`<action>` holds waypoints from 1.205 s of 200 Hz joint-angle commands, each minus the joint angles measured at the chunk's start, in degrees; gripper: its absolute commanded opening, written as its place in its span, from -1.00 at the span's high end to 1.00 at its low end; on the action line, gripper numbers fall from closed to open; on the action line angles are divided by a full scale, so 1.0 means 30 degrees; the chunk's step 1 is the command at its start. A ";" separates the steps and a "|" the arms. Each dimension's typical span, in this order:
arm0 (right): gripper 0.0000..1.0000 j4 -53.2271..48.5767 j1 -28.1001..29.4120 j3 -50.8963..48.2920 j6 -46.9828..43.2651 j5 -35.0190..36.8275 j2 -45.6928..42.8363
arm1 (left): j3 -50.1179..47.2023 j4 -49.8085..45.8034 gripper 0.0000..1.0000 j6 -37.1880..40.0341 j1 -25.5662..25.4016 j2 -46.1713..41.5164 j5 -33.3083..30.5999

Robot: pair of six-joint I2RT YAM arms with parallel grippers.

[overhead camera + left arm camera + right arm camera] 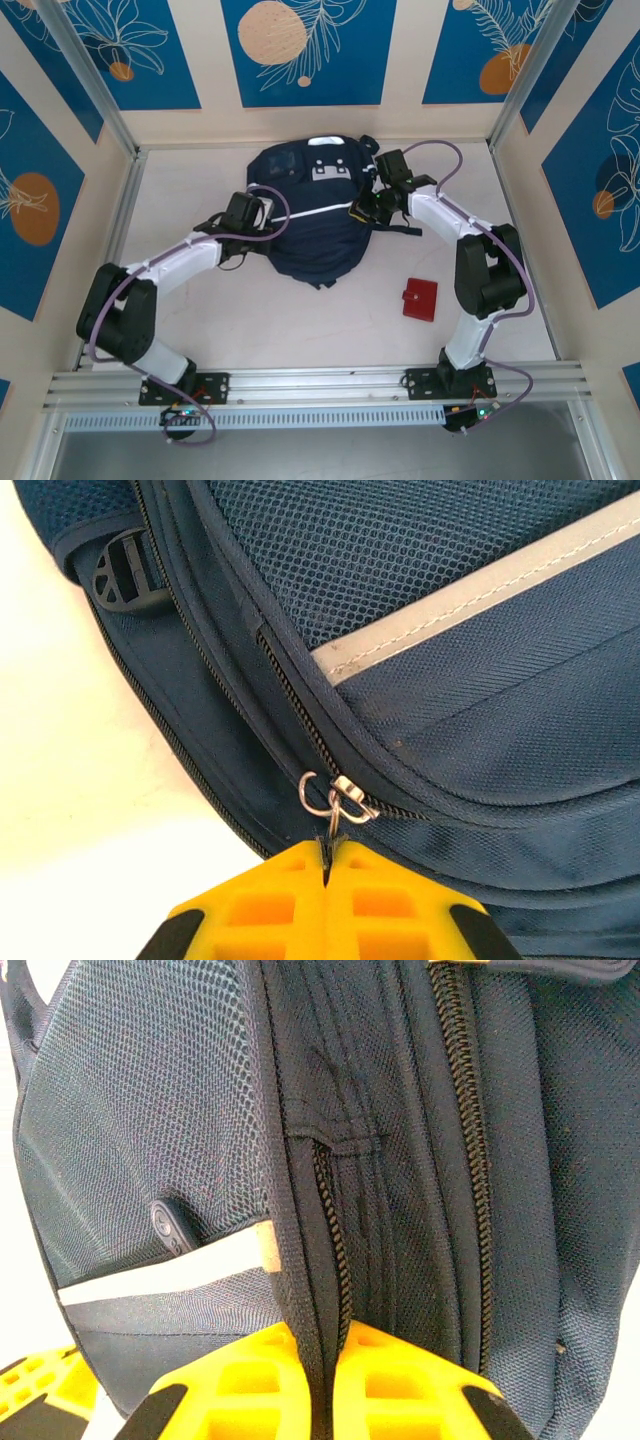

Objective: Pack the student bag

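The student bag [310, 215], a dark navy backpack with a thin white stripe and a white-grey patch, lies flat in the middle of the table. My left gripper [327, 852] is at its left side, shut on the thin dark pull tab hanging from the silver zip slider [345, 797]. Behind the slider the zip runs shut. My right gripper [325, 1345] is at the bag's right side, shut on a fold of navy fabric [312, 1260] along a zip seam. In the top view the left gripper [262, 212] and right gripper [368, 205] flank the bag.
A small red wallet [420, 298] lies on the table to the right of the bag, near the right arm. A black plastic buckle [125, 575] sits at the bag's edge. Walls enclose the table [200, 310] on three sides.
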 commanded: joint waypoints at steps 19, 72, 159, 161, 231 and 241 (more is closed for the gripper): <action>0.77 -0.0200 -0.0821 0.0881 -0.1403 0.1099 0.0032 | 0.1809 -0.0310 1.00 0.1786 0.0994 0.1583 -0.2340; -0.24 -0.2071 -0.0912 -0.0728 -0.2246 0.2020 -0.3389 | 0.1893 -0.1757 0.11 -0.0097 0.1027 -0.0151 0.0124; -0.40 -0.5909 -0.3834 -0.8013 0.0612 0.7982 -0.7215 | 0.1086 -0.3663 -0.81 -0.3168 0.1085 -0.4241 -0.1182; -0.40 -0.5893 -0.3911 -0.8154 0.0669 0.7983 -0.7292 | 0.1075 -0.3666 -0.82 -0.3125 0.1107 -0.4303 -0.1105; -0.53 -0.4239 -0.5257 -1.1549 0.1260 0.5701 -0.7789 | 0.1061 -0.3780 -1.00 -0.2771 0.1084 -0.4984 -0.0894; -0.52 -0.4394 -0.4970 -1.1598 0.1361 0.5611 -0.7665 | 0.1061 -0.3851 -1.00 -0.2769 0.1100 -0.5033 -0.0851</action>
